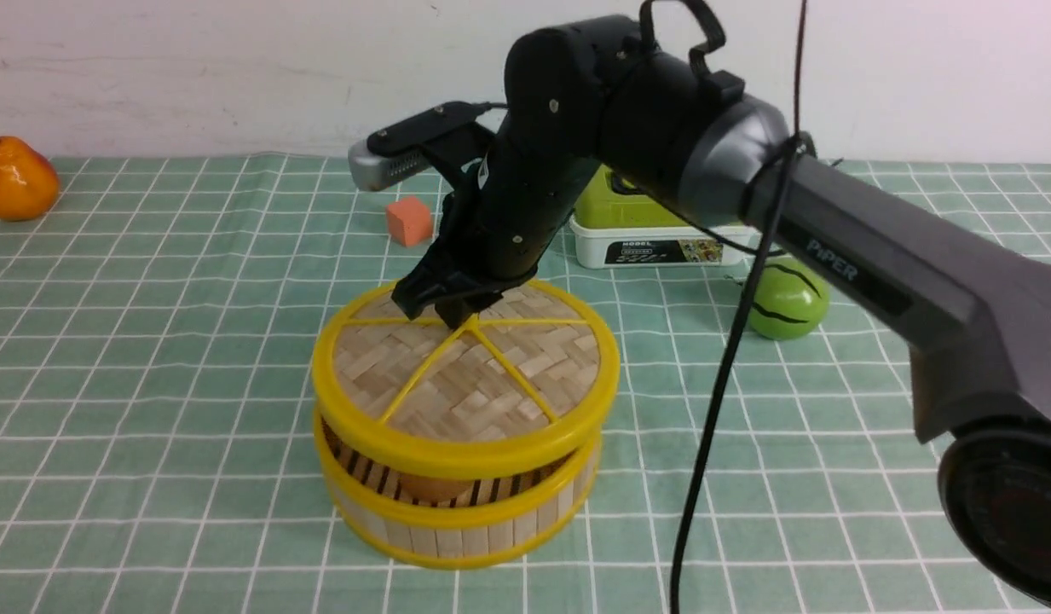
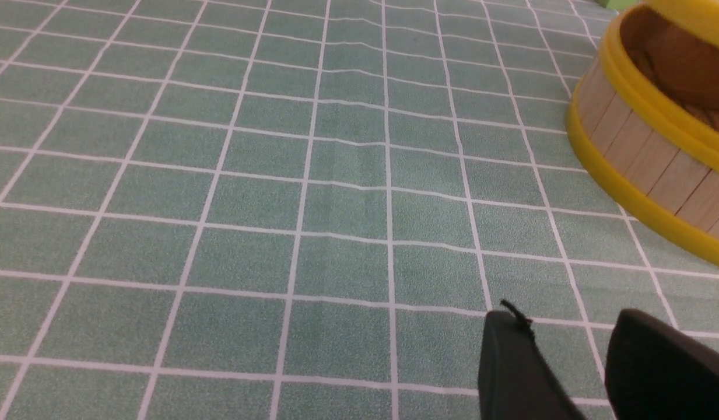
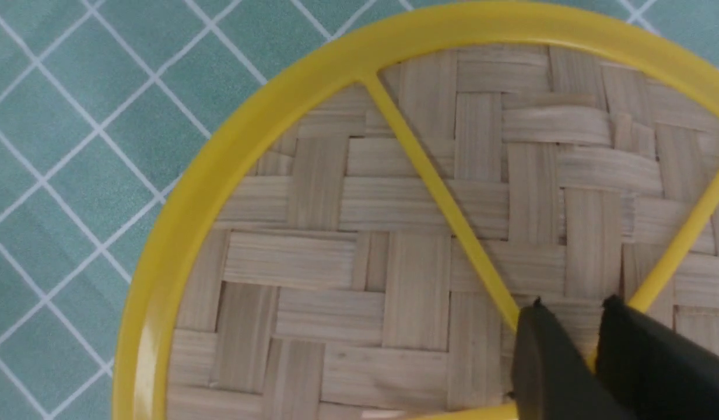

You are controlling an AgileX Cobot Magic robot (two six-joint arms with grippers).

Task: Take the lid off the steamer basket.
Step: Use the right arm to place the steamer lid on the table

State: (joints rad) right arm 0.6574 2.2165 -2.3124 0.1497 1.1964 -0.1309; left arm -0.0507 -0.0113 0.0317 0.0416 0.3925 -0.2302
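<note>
On the green checked worktop [image 1: 167, 341], near the front edge and left of centre, is set down the basket [image 1: 461, 539]. Lies directly above it, covering most of the top, the lid [image 1: 372, 371]: slightly askew, with a dark gap along the front between the two yellow rims. Through that gap, can be seen a brown rounded item [image 1: 435, 488] on the slatted floor.

Over the lid's centre, where meet the yellow spokes [image 1: 512, 371], reaches down the right pincer [image 3: 575, 309], from the right arm [image 1: 661, 128]. Shows only a narrow space between its dark tips; cannot tell whether closed on the knob, hidden there by the fingers. Hangs across the front view, in front of that arm, a black cable [image 1: 730, 358].

Low over the worktop, beside the basket's left side, points the left pincer [image 2: 560, 321]: tips apart, with bare worktop between, gripping nothing.

At the worktop's back left corner, an orange pear [image 1: 18, 179]. Behind the basket, near the back edge, a small orange block [image 1: 409, 222]. Right of middle towards the back, a white box [image 1: 597, 247] with a green top [image 1: 632, 209], partly behind the arm. Nearer and to the right of it, a green ball [image 1: 789, 300] with dark stripes.
</note>
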